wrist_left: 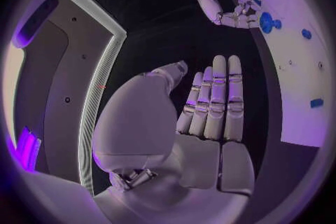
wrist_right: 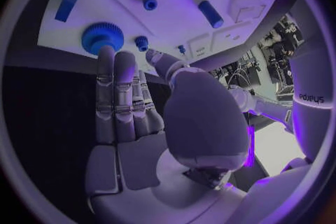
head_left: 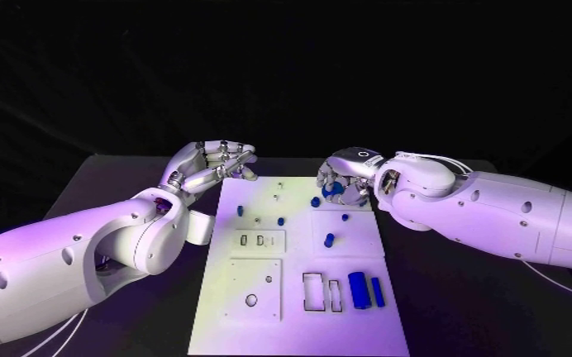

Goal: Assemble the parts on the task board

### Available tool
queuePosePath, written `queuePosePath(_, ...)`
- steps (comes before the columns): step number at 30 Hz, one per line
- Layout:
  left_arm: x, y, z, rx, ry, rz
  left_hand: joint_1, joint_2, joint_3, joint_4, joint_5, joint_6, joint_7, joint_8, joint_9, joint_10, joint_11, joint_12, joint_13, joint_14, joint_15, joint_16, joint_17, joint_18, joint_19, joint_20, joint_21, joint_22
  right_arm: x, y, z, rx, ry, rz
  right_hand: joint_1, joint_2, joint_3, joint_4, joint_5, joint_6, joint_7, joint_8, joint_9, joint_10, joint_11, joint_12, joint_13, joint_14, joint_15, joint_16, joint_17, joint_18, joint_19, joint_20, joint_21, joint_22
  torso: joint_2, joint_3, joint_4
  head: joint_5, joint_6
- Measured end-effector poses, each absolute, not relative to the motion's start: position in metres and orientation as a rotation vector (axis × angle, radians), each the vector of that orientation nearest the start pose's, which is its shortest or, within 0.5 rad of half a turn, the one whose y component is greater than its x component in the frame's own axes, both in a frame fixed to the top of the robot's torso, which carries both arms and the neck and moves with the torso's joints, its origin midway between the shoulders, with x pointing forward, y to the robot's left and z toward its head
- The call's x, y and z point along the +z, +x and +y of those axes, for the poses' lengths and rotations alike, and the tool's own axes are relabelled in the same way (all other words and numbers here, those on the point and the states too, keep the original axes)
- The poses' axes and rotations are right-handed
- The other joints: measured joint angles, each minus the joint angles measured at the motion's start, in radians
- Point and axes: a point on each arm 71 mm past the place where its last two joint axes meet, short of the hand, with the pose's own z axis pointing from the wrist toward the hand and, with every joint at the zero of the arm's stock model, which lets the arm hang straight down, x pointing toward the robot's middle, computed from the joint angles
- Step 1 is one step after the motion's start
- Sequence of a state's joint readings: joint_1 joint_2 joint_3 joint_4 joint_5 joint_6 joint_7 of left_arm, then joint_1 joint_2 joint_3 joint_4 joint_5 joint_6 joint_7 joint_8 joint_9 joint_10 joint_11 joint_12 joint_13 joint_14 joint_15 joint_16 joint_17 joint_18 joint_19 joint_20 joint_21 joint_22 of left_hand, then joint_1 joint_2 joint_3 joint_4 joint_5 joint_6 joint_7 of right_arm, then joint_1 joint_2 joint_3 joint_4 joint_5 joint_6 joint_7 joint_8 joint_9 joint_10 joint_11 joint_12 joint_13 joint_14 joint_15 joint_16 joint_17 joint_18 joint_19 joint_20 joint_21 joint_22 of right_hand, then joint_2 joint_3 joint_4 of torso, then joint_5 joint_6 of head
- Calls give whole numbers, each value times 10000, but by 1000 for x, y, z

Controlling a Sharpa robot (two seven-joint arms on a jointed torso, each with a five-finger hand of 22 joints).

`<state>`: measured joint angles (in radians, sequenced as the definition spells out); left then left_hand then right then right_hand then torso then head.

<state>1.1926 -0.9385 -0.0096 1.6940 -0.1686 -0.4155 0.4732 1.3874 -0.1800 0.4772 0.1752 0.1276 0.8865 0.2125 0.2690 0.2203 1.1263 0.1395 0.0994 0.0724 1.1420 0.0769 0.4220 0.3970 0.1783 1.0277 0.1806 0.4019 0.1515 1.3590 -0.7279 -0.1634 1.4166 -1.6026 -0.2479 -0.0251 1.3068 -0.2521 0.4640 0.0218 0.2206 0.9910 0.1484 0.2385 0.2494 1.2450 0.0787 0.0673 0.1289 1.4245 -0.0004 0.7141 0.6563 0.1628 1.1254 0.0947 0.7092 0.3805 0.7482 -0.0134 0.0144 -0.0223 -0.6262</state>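
The white rectangular task board (head_left: pixel 298 291) lies on the black table (head_left: pixel 119 175) with its long axis running near to far. At its near right corner two long blue block parts (head_left: pixel 358 290) lie side by side, their long axes pointing near to far, beside two empty rectangular slots (head_left: pixel 313 292). To the left of these, a square plate area carries an oval hole (head_left: pixel 251 300). Further along, a short blue cylinder part (head_left: pixel 329 240) sits in the right half of the board, lying roughly near to far, and a smaller blue peg (head_left: pixel 345 217) is just beyond it. On the left half a small blue peg (head_left: pixel 240 210) stands near the board's left edge.

At the far right corner a blue toothed gear part (wrist_right: pixel 102 37) lies flat on the board. The right hand (head_left: pixel 345 177) hovers over it with fingers extended and held together, the fingertips (wrist_right: pixel 106 56) at the gear's edge; whether they touch it cannot be told, and the hand grips nothing.

The left hand (head_left: pixel 209 165) hangs in the air beside the board's far left corner, over the table, its fingers (wrist_left: pixel 218 89) straight, close together and holding nothing.
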Motion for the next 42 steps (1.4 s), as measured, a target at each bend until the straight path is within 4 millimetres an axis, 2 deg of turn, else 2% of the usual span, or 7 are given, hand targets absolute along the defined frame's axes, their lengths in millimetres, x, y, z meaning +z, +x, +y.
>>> queuePosePath(3,-146,458,207,-15635,-8774,13292,0,0,0,0,0,0,0,-38,0,0,0,0,1,0,0,0,9,-1,0,0,0,0,-158,511,-163,5565,-5077,16021,4,-49,-14,94,0,-35,-34,-46,119,-106,1,0,103,273,-15,1251,1098,1,128,-22,312,258,43,6,4,1,-6)
queuePosePath(6,-146,458,207,-15668,-8746,13292,0,0,0,0,0,0,0,-37,0,0,0,0,1,0,0,0,9,0,0,0,0,0,-158,512,-161,5427,-5174,15988,59,-105,7,200,0,-69,-3,-66,224,-217,36,0,191,362,-1,2447,2162,-1,454,-20,1027,1112,74,9,6,-6,-8)
queuePosePath(9,-145,458,206,-15688,-8722,13293,0,0,0,0,0,0,0,-38,0,0,0,0,1,0,0,0,9,0,-1,1,0,7,-159,513,-158,5313,-5264,15986,59,-105,3,246,0,-73,-3,-66,290,-322,34,0,238,359,1,3016,2654,-2,629,-21,1523,1728,101,12,9,-8,-8)
queuePosePath(18,-145,458,206,-15727,-8695,13317,-9,9,0,0,0,0,0,-38,0,-1,1,-36,2,-1,1,10,33,-1,-1,0,0,7,-165,515,-153,5087,-5427,16028,59,-105,-43,310,0,-153,6,-106,344,-448,52,0,252,356,2,3226,2839,-1,629,-21,1681,1956,162,14,8,1,73)
queuePosePath(25,-144,458,205,-15747,-8722,13311,-60,61,1,0,1,0,0,-37,10,-1,1,-36,2,-40,39,39,85,-1,-1,0,0,6,-166,520,-146,4942,-5508,16052,59,-105,18,375,0,-155,7,-106,409,-448,52,0,325,354,2,3579,3138,-2,786,-1,2169,2582,210,4,1,-3,108)
queuePosePath(31,-144,458,206,-15756,-8768,13286,-60,61,1,0,1,-8,7,-37,10,-1,1,-73,2,-40,39,39,110,-1,-1,0,37,18,-168,521,-144,4899,-5558,16137,60,-105,31,564,0,-155,7,-106,470,-409,14,0,380,354,2,3804,3299,-2,893,37,2454,2937,242,6,6,-6,101)
queuePosePath(42,-144,458,206,-15763,-8938,13221,-60,61,31,30,1,-36,36,-87,19,-40,38,-73,3,-39,39,77,142,-1,-1,1,37,17,-170,520,-139,4967,-5623,16182,12,-57,84,631,-1,-122,-26,-106,527,-408,14,1,413,353,2,3860,3340,-1,892,37,2532,3059,285,11,16,-11,81)
